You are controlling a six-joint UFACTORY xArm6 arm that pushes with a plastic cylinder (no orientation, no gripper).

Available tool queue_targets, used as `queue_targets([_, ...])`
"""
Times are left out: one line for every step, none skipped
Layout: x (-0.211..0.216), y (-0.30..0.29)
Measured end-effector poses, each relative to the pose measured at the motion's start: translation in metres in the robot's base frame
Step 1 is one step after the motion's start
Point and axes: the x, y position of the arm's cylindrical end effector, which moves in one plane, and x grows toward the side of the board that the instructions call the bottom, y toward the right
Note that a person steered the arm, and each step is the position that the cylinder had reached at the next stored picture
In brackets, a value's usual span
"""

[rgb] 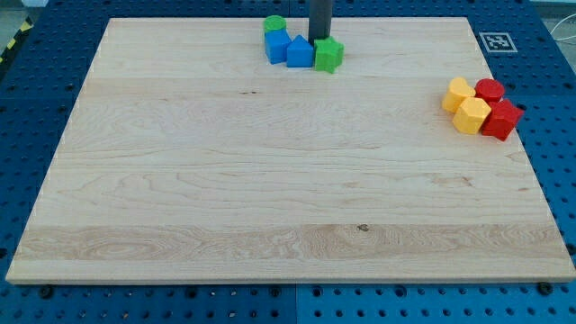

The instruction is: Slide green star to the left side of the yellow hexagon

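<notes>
My tip [319,40] sits near the top edge of the wooden board [270,180], just above the green star [328,55] and touching or almost touching its upper side; which of the two is too fine to tell. There is no claw on this arm, only the plain dark rod, so nothing opens or closes. The green star lies at the right end of a small cluster, against a blue block [300,51], with a second blue block [277,47] and a green cylinder [274,25] further to the view's left. The yellow hexagon [471,115] sits well apart, far to the view's right and somewhat lower, grouped with another yellow block [457,94] and two red blocks [490,90] [502,119]. The relation that matters: the target spot, on the hexagon's left side, lies to the right of and below the star, while my tip is above the star and slightly to its left. A push from there would, I judge, send the star mostly downward, so the tip probably needs to work further round to the star's left to drive it rightward across the bare board toward the hexagon.
</notes>
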Motion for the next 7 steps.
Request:
queue_targets([0.027,0.001])
queue_targets([0.027,0.003])
queue_targets([0.037,0.010])
queue_targets([0.063,0.023])
queue_targets([0.077,0.064])
queue_targets([0.083,0.057])
queue_targets([0.094,0.045])
